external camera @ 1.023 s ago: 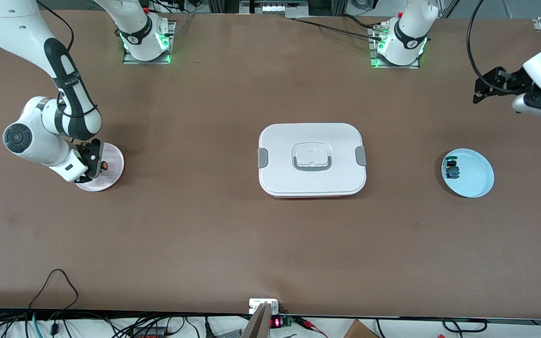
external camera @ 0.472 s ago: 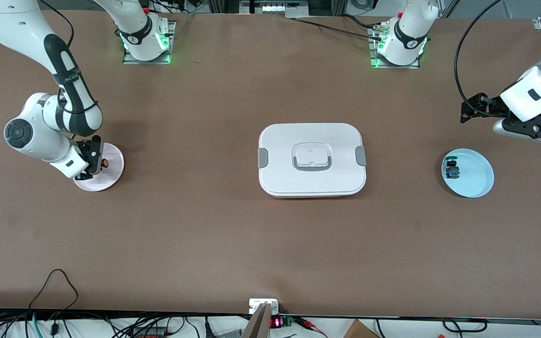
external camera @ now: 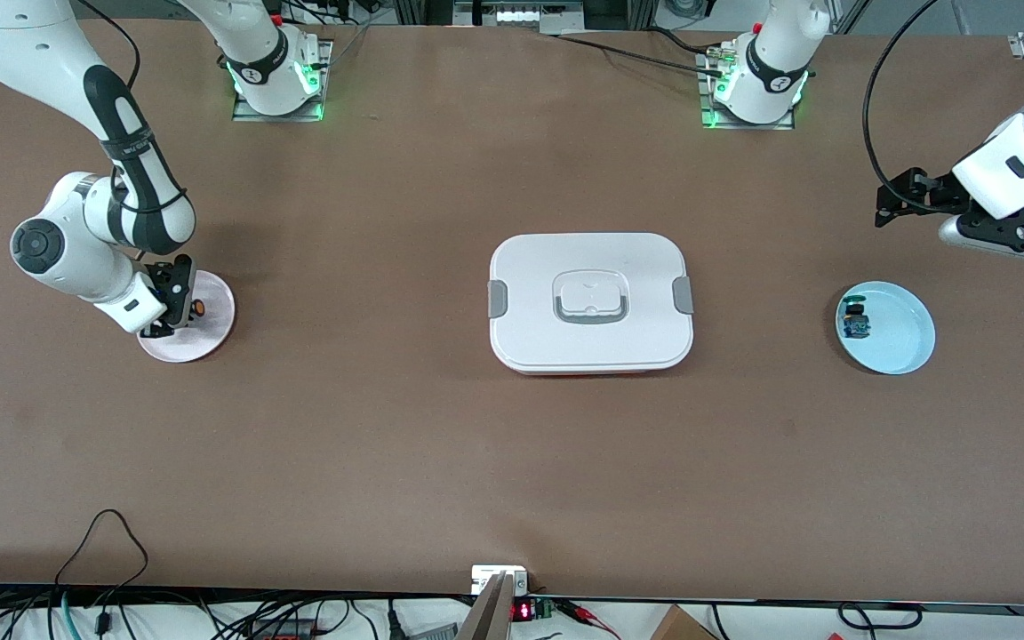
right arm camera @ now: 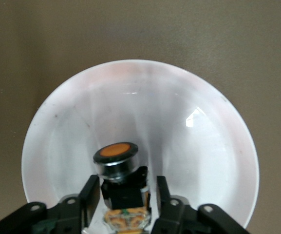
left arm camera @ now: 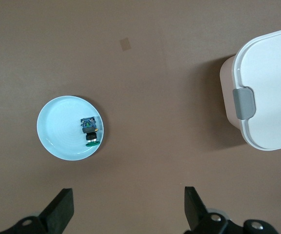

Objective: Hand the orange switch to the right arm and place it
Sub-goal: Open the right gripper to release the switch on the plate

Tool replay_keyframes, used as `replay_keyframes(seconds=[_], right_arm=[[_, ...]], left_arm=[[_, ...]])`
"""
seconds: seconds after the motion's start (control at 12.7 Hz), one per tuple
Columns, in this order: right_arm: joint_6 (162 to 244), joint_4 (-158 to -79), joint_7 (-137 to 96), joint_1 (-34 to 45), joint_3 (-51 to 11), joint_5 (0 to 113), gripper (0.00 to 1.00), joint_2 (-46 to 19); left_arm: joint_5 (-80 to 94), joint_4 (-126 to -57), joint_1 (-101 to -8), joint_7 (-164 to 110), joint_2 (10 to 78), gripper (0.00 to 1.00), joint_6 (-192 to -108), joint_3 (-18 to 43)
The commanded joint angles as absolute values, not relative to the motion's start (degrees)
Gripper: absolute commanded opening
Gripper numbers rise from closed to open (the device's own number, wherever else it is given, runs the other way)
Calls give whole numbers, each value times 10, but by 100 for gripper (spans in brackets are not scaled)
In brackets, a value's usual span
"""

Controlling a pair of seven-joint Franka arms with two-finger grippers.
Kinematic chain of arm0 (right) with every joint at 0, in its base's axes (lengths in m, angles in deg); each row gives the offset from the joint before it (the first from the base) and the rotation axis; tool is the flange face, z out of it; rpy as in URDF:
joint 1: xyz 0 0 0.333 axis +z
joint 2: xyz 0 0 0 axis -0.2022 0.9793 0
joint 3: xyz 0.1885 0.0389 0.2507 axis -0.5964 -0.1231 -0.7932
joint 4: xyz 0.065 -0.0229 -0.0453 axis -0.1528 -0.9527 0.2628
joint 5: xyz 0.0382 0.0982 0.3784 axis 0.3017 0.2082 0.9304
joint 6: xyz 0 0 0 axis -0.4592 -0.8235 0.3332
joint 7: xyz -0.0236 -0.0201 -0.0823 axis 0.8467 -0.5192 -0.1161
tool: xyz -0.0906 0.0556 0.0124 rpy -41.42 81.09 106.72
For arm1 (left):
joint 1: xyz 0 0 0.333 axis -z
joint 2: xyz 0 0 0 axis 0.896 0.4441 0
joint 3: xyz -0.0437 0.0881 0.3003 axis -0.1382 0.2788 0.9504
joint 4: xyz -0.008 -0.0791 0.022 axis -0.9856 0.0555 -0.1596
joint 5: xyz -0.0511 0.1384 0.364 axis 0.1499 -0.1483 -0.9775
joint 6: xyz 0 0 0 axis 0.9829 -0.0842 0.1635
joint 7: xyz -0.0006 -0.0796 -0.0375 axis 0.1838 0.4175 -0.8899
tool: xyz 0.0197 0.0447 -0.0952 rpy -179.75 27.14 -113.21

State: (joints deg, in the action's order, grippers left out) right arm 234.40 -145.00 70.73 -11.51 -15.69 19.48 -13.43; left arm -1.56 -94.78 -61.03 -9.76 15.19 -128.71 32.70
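From the front view, you have the right arm (external camera: 94,231) bent down over the pink plate (external camera: 210,322) at its own end of the table. The right gripper (external camera: 176,307) sits low over that plate, and the orange switch (external camera: 196,308) shows as a small orange dot at its tip, above the plate's surface. In the middle of the table stands the white lidded box (external camera: 590,302). Toward the left arm's end lies the light blue plate (external camera: 894,333), with a small black part with a blue-green top (external camera: 855,321) resting on it near the rim that faces the box. The left gripper (external camera: 899,197) hangs in the air over bare table, just short of the blue plate on the side toward the robots' bases.

In the left wrist view you see the left gripper's fingers (left arm camera: 62,210) spread wide apart with nothing between them. The blue plate (left arm camera: 57,127) and its blue-green part (left arm camera: 89,130) lie well clear of them, and a corner of the white box (left arm camera: 267,92) shows at the edge.

In the right wrist view the right gripper (right arm camera: 125,195) has its fingers (right arm camera: 92,192) opening on either side of the black body of the orange switch (right arm camera: 116,155), cap up, over the pink plate (right arm camera: 198,146). Whether the switch touches the plate you cannot tell.
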Motion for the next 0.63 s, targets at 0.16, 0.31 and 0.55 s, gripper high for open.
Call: replay_keyframes(seconds=[0.16,0.31,0.55], right_arm=[[2351,-1452,638,-121,-161,197,100,-190],[2293,-1424,563,-120,-161,197,100,-212],[2187,-1367,403,-99,-163,197,100,-251]], left_arm=[[-10,-960,-612,-91,136,100,-1294,328],[-11,-959,-612,-91,136,100,-1294,328],[-11,-958,-612,-93,136,100,-1293,327]])
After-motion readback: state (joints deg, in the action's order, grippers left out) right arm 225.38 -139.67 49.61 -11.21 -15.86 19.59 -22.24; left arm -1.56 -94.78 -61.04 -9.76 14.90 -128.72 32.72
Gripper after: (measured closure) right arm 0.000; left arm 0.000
